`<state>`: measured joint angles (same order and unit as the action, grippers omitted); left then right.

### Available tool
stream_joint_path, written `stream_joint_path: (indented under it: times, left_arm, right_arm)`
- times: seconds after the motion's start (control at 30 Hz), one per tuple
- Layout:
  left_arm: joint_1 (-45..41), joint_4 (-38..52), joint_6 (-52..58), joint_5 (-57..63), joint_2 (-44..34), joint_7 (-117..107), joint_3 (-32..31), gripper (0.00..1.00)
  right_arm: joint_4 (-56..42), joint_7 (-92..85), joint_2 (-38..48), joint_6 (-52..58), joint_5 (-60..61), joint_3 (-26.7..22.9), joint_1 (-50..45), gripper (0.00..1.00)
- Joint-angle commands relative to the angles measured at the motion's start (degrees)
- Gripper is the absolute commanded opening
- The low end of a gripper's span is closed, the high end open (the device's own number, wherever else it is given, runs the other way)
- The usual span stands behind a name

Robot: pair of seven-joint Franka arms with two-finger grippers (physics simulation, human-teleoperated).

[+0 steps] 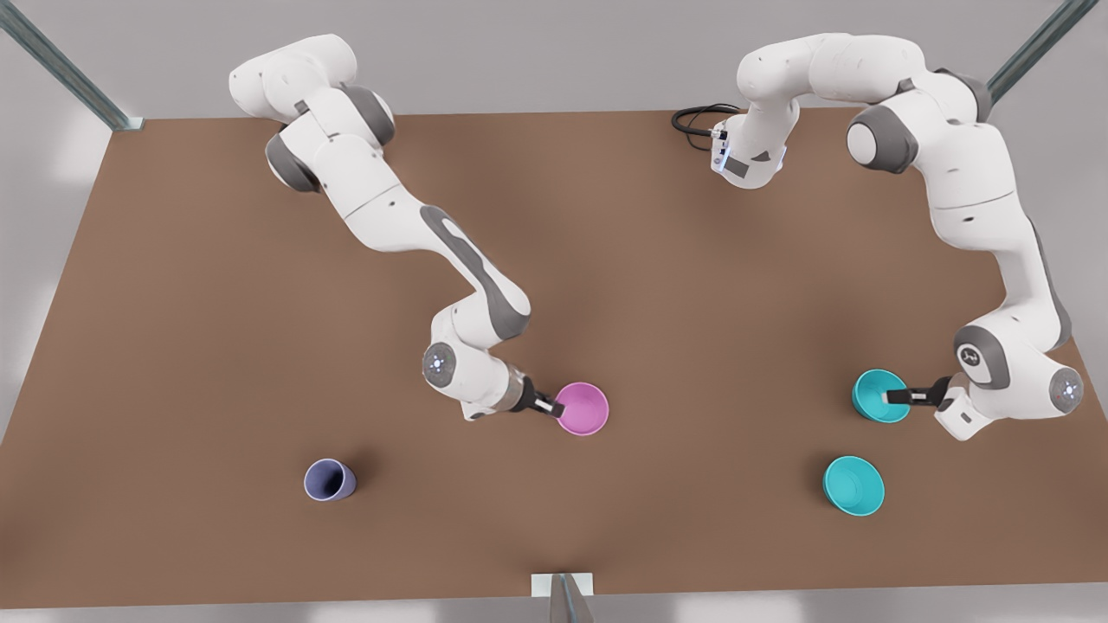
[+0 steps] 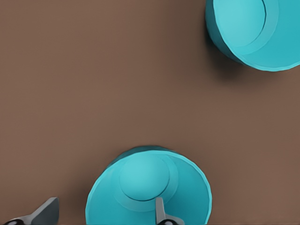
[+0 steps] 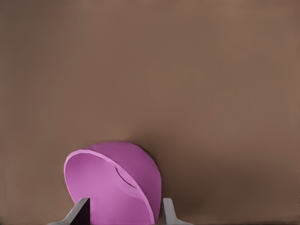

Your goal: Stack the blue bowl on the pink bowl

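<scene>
Teal first: my left end effector [image 1: 892,397] sits at the blue bowl [image 1: 879,395] on the front view's right. In the left wrist view one finger [image 2: 160,211] is inside the bowl [image 2: 147,190] and the other finger [image 2: 44,213] is well outside, so the wall lies between them but the fingers are spread, not clamped yet. I judge this the grasp step on the blue bowl, pre-closure.

Right end effector [image 1: 554,407] is at the pink bowl [image 1: 582,408], mid-tabletop. Right wrist view shows the pink bowl [image 3: 115,185] tipped, with one finger [image 3: 79,212] over its opening and the other [image 3: 168,210] outside its wall. Looks gripped on the rim, but contact isn't fully visible, so that's my reading only.

Next move, as I see it: close left on the rim, lift clear of the tabletop [image 1: 216,303], carry across to the pink bowl, lower in level. Pink bowl needs to sit flat and open-side up first, and the right end effector must clear the opening.

Around: a second teal bowl [image 1: 853,485] near the first, toward the front edge, same look, so don't confuse them; it also shows in the left wrist view [image 2: 255,30]. A lavender cup [image 1: 329,480] stands upright on the front view's left, well apart. Path between the bowls is bare; main obstruction risk is my own right arm.
</scene>
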<state>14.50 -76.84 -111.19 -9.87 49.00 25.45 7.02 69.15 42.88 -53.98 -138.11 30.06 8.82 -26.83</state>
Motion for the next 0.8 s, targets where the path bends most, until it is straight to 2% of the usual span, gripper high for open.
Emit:
stream_joint_path:
  times: [0.0, 0.03, 0.07, 0.1, 0.13, 0.17, 0.2, 0.3, 0.4, 0.43, 0.47, 0.53, 0.57, 0.63, 0.67, 0.77]
  left_arm:
    - [0.0, -0.1, -0.3, 0.0, 0.7, 9.2, 0.0, 0.95]
    - [0.0, -0.1, -0.3, -0.5, 0.9, 9.2, 0.0, 0.67]
    - [0.0, -0.1, -0.3, -0.5, 1.4, 9.2, 0.0, 0.62]
    - [0.0, -0.1, -0.3, -0.6, 1.5, 9.2, 0.0, 0.44]
    - [0.3, -0.1, -0.1, -0.6, 1.5, 9.2, 0.0, 0.35]
    - [0.3, 0.1, 1.0, -0.7, 1.3, 9.1, 0.0, 0.25]
    - [0.3, 0.3, 1.7, -0.7, 1.2, 9.0, 0.0, 0.21]
    - [0.3, 0.4, 2.5, -0.7, 0.7, 8.6, 0.0, 0.21]
    - [-1.3, 0.6, 6.5, -0.7, -2.5, -1.0, -0.3, 0.21]
    - [-3.8, 0.5, 9.7, -0.9, -4.1, -6.2, -1.0, 0.21]
    - [-9.0, 0.1, 14.7, -5.6, -6.9, -17.3, -0.9, 0.21]
    - [-16.8, 0.5, 17.2, -12.3, -8.7, -33.8, -2.4, 0.21]
    - [-23.3, 1.3, 14.8, -13.8, -7.8, -40.6, -2.4, 0.21]
    - [-30.8, 4.8, 8.7, -13.8, -3.7, -52.9, -2.7, 0.21]
    - [-35.7, 6.5, 3.9, -13.8, -2.2, -61.2, -2.8, 0.21]
    - [-40.7, 10.8, -1.7, -13.7, 1.8, -74.3, -5.4, 0.21]
  right_arm:
    - [-0.1, 21.2, 2.2, 5.5, 1.8, 0.1, 2.2, 1.00]
    - [-0.2, 21.2, 3.7, 14.0, 2.4, 0.1, 4.9, 1.00]
    - [-2.3, 20.6, 4.0, 23.8, 0.9, -0.4, 8.5, 1.00]
    - [-5.6, 10.1, 4.0, 39.3, -3.2, 0.0, 14.9, 1.00]
    - [-6.5, -0.2, 5.6, 50.9, -6.1, -0.2, 17.3, 1.00]
    - [-6.6, -8.1, 9.7, 60.8, -17.1, -0.4, 18.7, 1.00]
    - [-5.7, -23.2, 13.0, 65.7, -26.8, -0.2, 21.9, 1.00]
    - [-3.9, -60.4, 22.6, 66.7, -39.7, -0.3, 31.0, 1.00]
    - [-4.5, -62.0, 28.8, 70.5, -39.8, -0.3, 31.0, 1.00]
    - [-3.9, -62.0, 32.7, 71.0, -40.0, -1.4, 29.6, 1.00]
    - [-2.3, -62.0, 35.5, 70.7, -39.4, -5.2, 27.5, 1.00]
    - [2.7, -61.7, 41.2, 68.3, -39.2, -5.2, 27.7, 1.00]
    - [3.5, -61.7, 41.7, 67.9, -39.0, -5.2, 27.7, 1.00]
    - [9.9, -61.7, 46.3, 62.6, -38.7, -5.2, 27.9, 1.00]
    - [10.0, -61.7, 46.1, 62.4, -38.6, -5.3, 28.2, 1.00]
    - [10.0, -61.7, 45.8, 62.5, -38.6, -5.2, 28.3, 1.00]
